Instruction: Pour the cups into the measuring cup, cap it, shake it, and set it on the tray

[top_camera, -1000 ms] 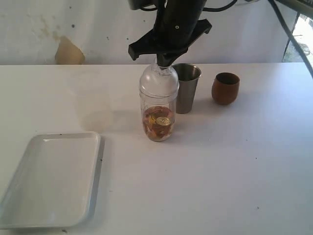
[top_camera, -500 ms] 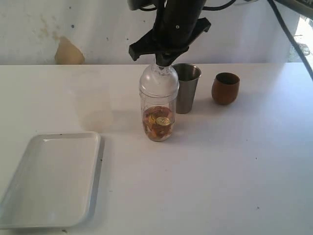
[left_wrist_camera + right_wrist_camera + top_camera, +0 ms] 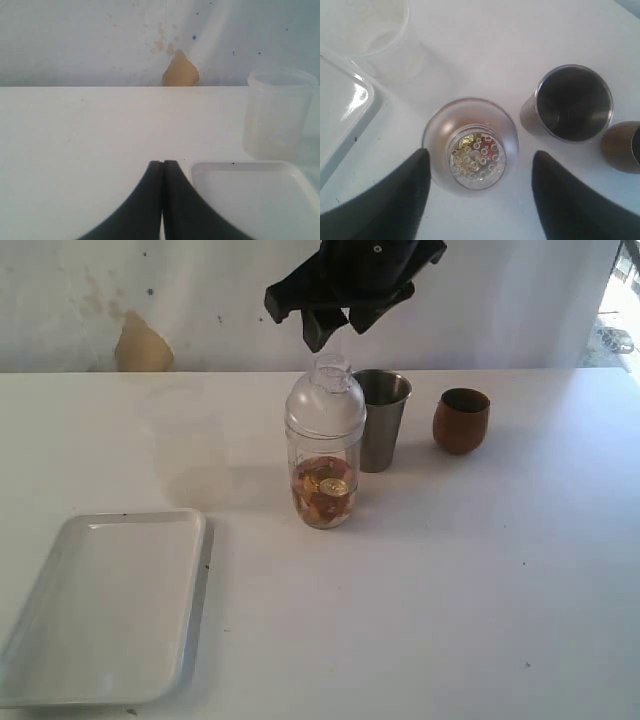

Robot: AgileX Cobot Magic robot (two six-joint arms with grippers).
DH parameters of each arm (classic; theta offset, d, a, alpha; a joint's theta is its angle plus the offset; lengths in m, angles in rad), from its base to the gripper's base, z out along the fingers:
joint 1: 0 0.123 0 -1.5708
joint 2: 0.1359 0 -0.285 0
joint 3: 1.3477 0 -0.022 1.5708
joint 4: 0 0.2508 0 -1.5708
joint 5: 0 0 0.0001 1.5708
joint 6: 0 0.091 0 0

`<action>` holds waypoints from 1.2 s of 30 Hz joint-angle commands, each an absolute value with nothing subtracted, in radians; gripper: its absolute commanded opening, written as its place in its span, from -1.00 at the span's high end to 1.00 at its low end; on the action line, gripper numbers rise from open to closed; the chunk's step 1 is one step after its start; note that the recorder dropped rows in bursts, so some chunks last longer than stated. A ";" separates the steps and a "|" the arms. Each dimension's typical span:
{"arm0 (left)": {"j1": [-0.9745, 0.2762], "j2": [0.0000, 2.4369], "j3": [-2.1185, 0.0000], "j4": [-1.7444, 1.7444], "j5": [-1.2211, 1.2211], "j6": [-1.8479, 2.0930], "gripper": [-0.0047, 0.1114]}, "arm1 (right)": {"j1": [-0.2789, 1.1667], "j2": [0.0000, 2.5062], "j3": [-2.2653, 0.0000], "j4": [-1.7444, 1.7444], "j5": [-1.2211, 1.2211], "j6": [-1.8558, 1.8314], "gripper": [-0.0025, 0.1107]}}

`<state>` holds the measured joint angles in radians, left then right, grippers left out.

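Right gripper (image 3: 337,328): is hanging straight above the capped cylinder with its dark fingers spread wide, holding nothing; a clear gap is showing between the fingertips and the knob of the lid.
Left gripper (image 3: 162,197): is hovering low over the bench with its two fingers pressed together and nothing between them; it is not showing in the exterior view.
Measuring cup (image 3: 322,485): is standing upright near the middle of the bench, well apart from the tray, with gold and reddish-brown pieces lying in its lower part.
Lid (image 3: 325,405): clear dome, is sitting on the mouth of the measuring cup; in the right wrist view the gold pieces are showing through its perforated top.
Steel tumbler (image 3: 383,425): is standing upright just beside the measuring cup, to its right and slightly behind in the exterior view; whether the two are touching I cannot tell.
Wooden cup (image 3: 461,420): is standing upright further right, apart from the steel tumbler.
Tray (image 3: 105,610): is lying flat at the front left of the bench.
Translucent tub (image 3: 277,115): is standing just beyond the tray's corner in the left wrist view.
Bench (image 3: 450,590): white, is carrying all of these things.
Wall (image 3: 75,40): pale, is showing a tan patch behind the bench.
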<state>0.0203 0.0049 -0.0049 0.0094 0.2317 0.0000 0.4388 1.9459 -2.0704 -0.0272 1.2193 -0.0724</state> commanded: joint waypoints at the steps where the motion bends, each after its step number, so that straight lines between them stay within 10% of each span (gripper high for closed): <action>1: 0.016 0.000 0.000 0.011 0.233 0.000 0.92 | 0.438 1.924 -2.058 -0.030 1.221 -0.040 -0.25; 17: 0.016 0.000 0.000 0.011 0.233 0.000 0.92 | 0.442 1.992 -2.000 -0.045 1.221 0.000 -0.11; 28: 0.016 0.000 0.000 0.011 0.233 0.000 0.92 | 0.442 1.996 -2.000 -0.045 1.221 -0.026 0.96; 36: 0.016 0.000 0.000 0.011 0.233 0.000 0.92 | 0.442 1.998 -2.002 -0.045 1.221 -0.052 0.96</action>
